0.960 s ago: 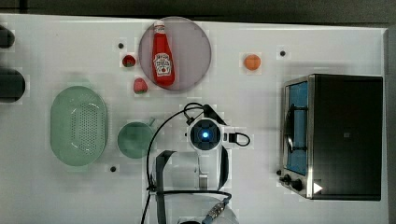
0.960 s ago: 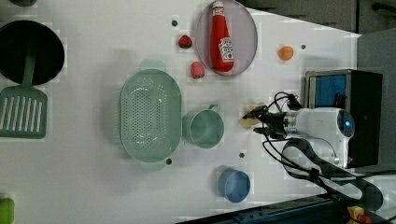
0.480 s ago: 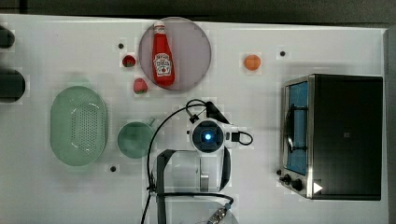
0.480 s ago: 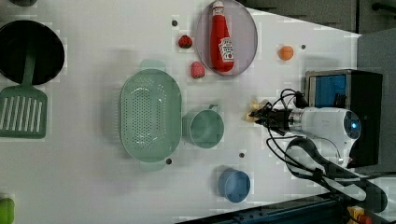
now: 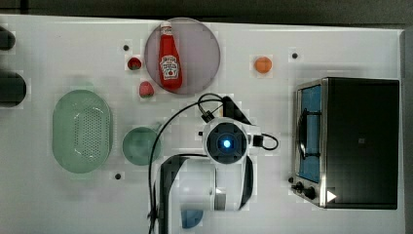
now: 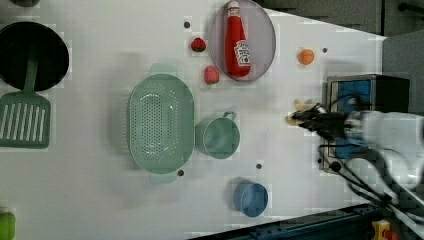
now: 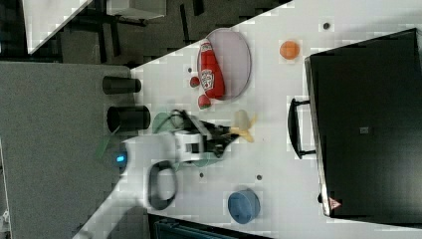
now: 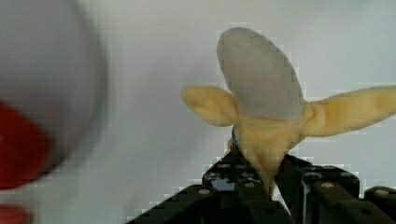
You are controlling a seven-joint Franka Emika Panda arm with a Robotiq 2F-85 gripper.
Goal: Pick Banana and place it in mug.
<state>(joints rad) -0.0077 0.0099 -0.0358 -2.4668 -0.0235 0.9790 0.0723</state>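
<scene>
The banana (image 8: 261, 93) is pale with yellow peel flaps spread to both sides. Its lower end sits between my gripper's (image 8: 264, 179) black fingers, which are shut on it. In the left view the banana (image 6: 296, 111) is at the gripper (image 6: 301, 120) tip, just left of the oven and far to the right of the mug (image 6: 220, 137). The right view shows the banana (image 7: 242, 123) in front of the gripper (image 7: 230, 134). The muted-green mug (image 5: 141, 145) stands upright to the top view's left of my wrist, with nothing seen inside it.
A black toaster oven (image 5: 355, 141) fills the top view's right side. A ketchup bottle (image 5: 169, 56) lies on a round plate, with two strawberries (image 5: 145, 89) beside it. An orange (image 5: 263, 64), a green colander (image 5: 82, 130) and a blue cup (image 6: 251, 198) also stand around.
The fingers have closed on the banana. The gripper with the banana has shifted toward the left view's right, closer to the oven.
</scene>
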